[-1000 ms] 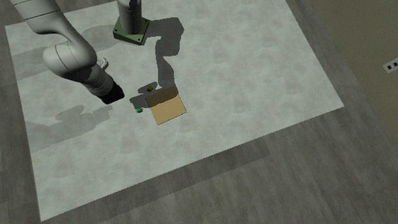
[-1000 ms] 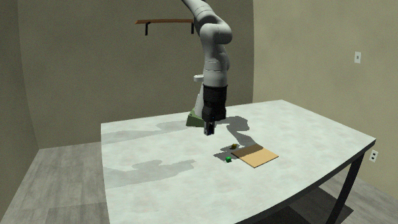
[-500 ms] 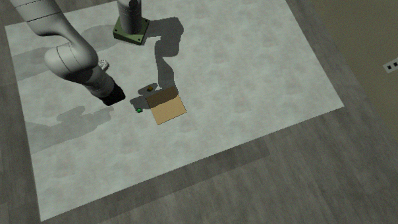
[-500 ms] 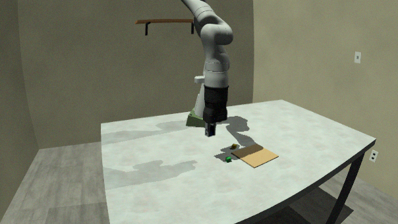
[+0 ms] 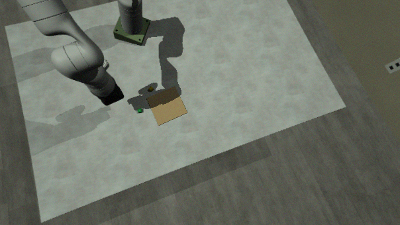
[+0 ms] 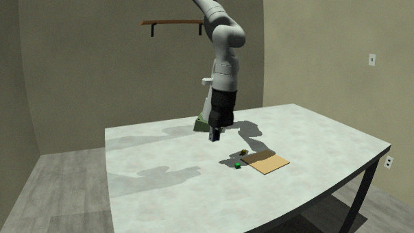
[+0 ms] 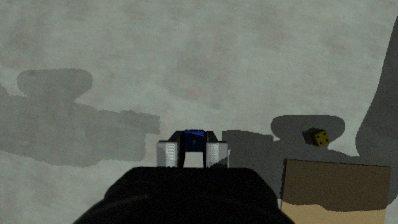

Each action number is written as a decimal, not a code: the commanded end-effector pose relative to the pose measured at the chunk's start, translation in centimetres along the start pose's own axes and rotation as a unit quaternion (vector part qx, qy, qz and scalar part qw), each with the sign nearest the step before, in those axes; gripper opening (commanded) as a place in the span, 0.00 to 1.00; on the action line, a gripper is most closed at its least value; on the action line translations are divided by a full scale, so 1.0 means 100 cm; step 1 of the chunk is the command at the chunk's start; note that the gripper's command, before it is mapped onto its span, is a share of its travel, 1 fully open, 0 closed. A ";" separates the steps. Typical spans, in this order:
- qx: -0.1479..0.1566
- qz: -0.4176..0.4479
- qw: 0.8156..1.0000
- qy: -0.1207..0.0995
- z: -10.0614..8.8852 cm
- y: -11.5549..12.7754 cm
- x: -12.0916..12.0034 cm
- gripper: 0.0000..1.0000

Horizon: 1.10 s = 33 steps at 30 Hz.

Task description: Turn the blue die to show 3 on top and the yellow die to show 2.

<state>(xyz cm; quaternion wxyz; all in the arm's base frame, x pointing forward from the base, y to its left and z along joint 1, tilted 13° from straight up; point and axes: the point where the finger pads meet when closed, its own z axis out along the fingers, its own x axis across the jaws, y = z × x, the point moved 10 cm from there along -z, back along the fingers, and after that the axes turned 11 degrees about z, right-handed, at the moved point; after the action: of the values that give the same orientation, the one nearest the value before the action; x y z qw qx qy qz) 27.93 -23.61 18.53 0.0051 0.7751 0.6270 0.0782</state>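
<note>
Surface (image 6: pixel 308 137): big pale grey slab w/ mottled, stone-like texture, dark angled leg under the near right corner. Wood-plank floor around it.

Arm (image 6: pixel 224 68): smooth white rounded segments, black cylindrical wrist, standing on a green square base plate (image 5: pixel 116 34) near the far edge of the surface. It hangs in the air over the surface, pointing down.

Mat (image 5: pixel 170 110): flat tan square, thin, cardboard-like, lying roughly mid-surface; far half in the arm's shadow.

Jaws: two blocky grey fingers clenched on the blue die (image 7: pixel 193 140), a small cube, well above the surface and off the mat.

Yellow die (image 5: pixel 150 89): small cube w/ dark pips, on the surface just beyond the mat's far corner, not on it, in shadow. Top face can't be read.

Green die (image 5: pixel 140 110): tiny bright cube on the surface just beside the mat's edge nearest the arm, apart from the yellow one.
</note>
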 end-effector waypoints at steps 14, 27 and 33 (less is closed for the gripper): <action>0.005 -0.051 0.995 -0.091 -0.023 -0.006 -0.009 0.34; -0.033 -0.099 0.976 -0.193 -0.078 -0.010 -0.020 0.34; -0.080 -0.121 0.957 -0.250 -0.124 -0.015 -0.022 0.34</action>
<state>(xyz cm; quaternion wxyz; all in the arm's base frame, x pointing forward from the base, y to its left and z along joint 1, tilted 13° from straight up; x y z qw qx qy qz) 26.43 -25.22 27.56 0.1953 0.6807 0.7044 -0.0474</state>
